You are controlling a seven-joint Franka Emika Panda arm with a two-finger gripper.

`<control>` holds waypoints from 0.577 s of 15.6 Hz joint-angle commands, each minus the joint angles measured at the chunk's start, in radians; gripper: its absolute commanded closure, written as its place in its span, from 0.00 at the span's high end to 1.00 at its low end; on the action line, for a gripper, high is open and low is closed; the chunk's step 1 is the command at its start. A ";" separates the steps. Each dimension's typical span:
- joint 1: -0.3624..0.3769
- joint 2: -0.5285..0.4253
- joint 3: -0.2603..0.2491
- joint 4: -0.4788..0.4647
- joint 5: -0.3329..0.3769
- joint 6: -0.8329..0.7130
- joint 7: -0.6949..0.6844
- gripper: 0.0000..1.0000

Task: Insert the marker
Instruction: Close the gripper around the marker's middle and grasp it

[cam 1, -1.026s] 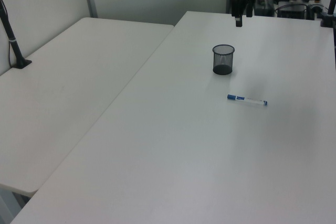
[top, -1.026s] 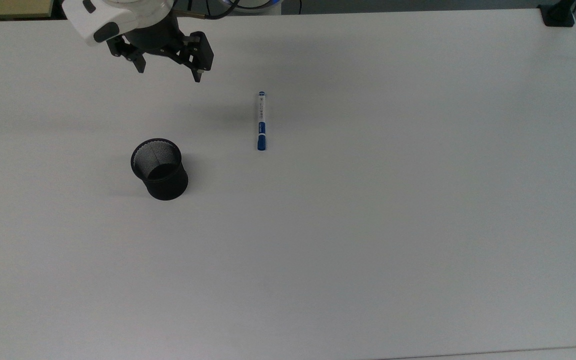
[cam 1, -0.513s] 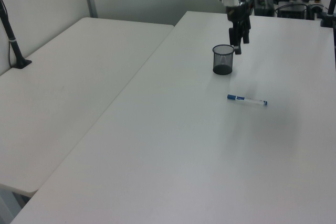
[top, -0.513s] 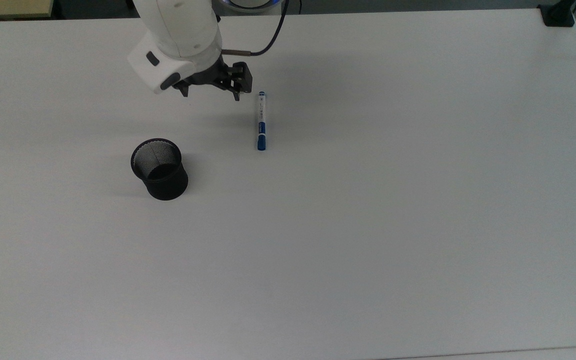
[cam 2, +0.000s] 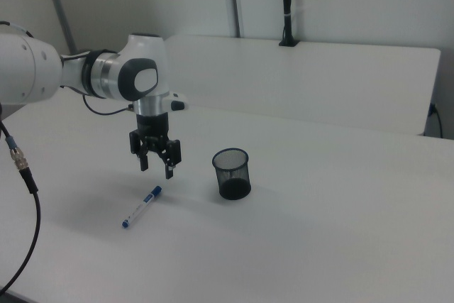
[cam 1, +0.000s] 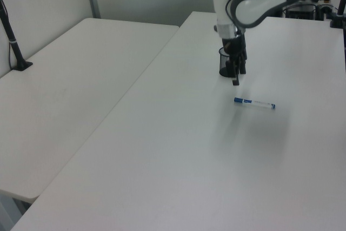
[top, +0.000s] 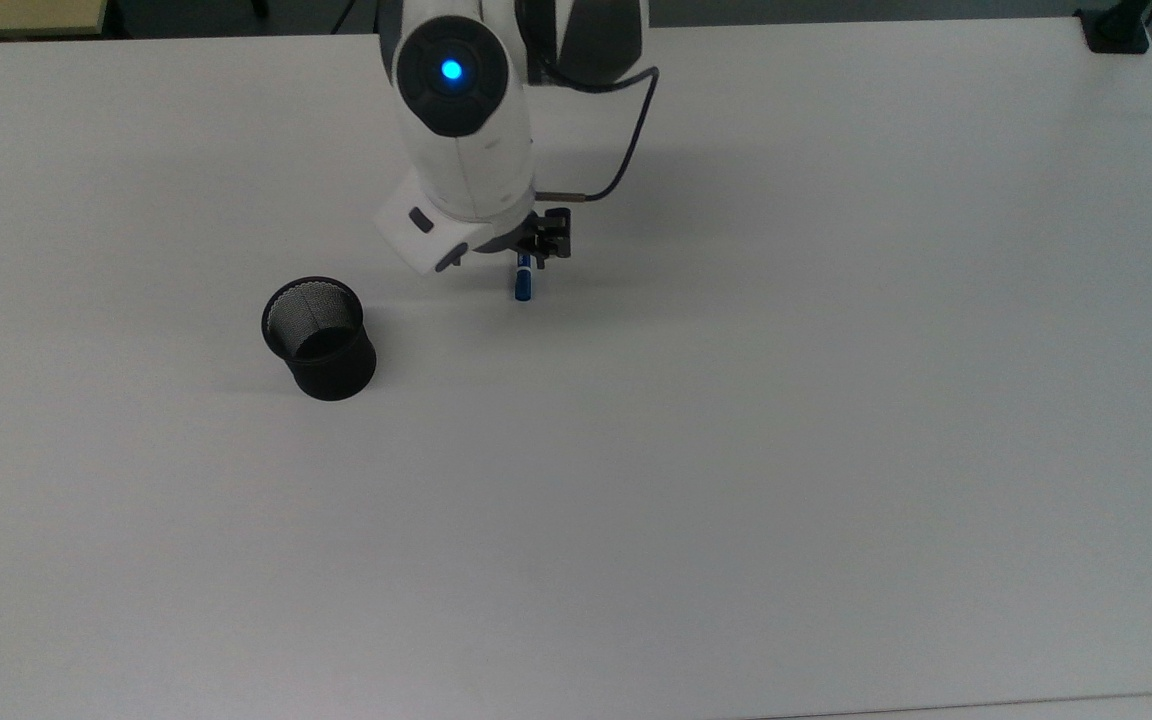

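Top view: marker (top: 524, 284) seen lying flat on white table (top: 836, 400), right of black mesh cup (top: 319, 338) and well apart from it; upper part covered by arm. Gripper (top: 536, 250) positioned over marker.

Left view: gripper (cam 1: 236, 75) held above table, in front of cup (cam 1: 223, 64); marker (cam 1: 254, 103) lies lower right of cup.

Right view: jaws noted spread wide, nothing held (fingers pointing down). Gripper (cam 2: 157, 162) left of cup (cam 2: 232, 173), raised clear of marker (cam 2: 141, 206), which lies lower left of cup.
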 commanded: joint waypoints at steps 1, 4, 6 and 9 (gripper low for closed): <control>0.064 0.043 -0.012 -0.017 -0.037 0.067 0.083 0.83; 0.075 0.068 -0.012 -0.016 -0.065 0.081 0.105 0.71; 0.077 0.071 -0.012 -0.017 -0.068 0.081 0.107 0.63; 0.084 0.091 -0.012 -0.017 -0.085 0.087 0.105 0.43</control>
